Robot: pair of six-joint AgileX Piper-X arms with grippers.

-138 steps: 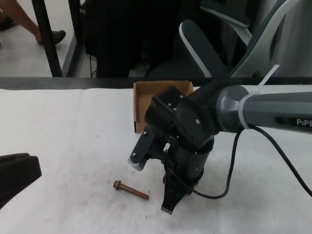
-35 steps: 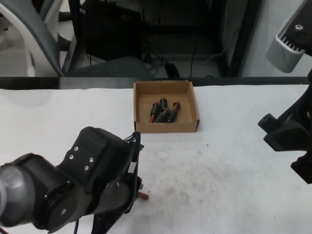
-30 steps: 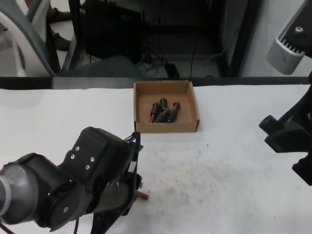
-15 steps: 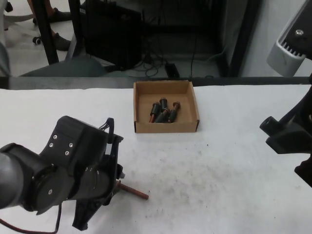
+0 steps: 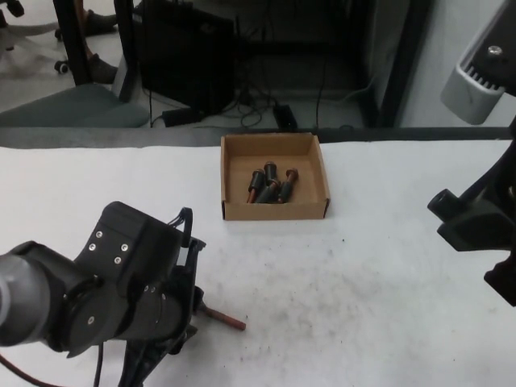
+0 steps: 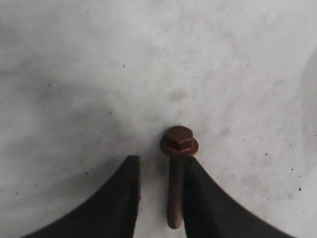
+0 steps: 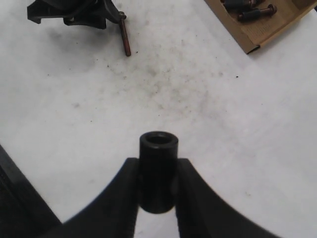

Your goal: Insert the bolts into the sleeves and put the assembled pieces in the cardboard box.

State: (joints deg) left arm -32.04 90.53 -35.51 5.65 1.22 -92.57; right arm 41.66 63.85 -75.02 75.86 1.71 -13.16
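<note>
Left tool (image 6: pixel 161 159) hangs low over the table (image 5: pixel 387 274) near its near edge, left of the middle. Its fingers are spread and straddle the shank of the rusty bolt (image 6: pixel 175 183) just behind the hex head. The bolt lies flat and off centre in the gap: it sits against one finger, or very nearly, while bare table shows between it and the other.

Right tool (image 7: pixel 157 162), up by the right edge of the table, is pinching the black sleeve (image 7: pixel 158 183) between its fingers, open bore turned toward the wrist camera. The cardboard box (image 5: pixel 274 211) sits at the middle of the far edge, with several assembled pieces (image 5: pixel 272 184) already lying inside.

The step in hand looks like the pickup of the last bolt, and the uneven gap is the main risk. As the fingers close, the far one would have to sweep the round shank sideways. The bolt could then roll, skid across the table or swing about its head, ending up gripped crooked or missed.

A grip this close to the head also leaves the long shank free. Any tilt there would make the tip miss the sleeve's bore at insertion. A hard push could then shift the sleeve in the right tool's grip.
</note>
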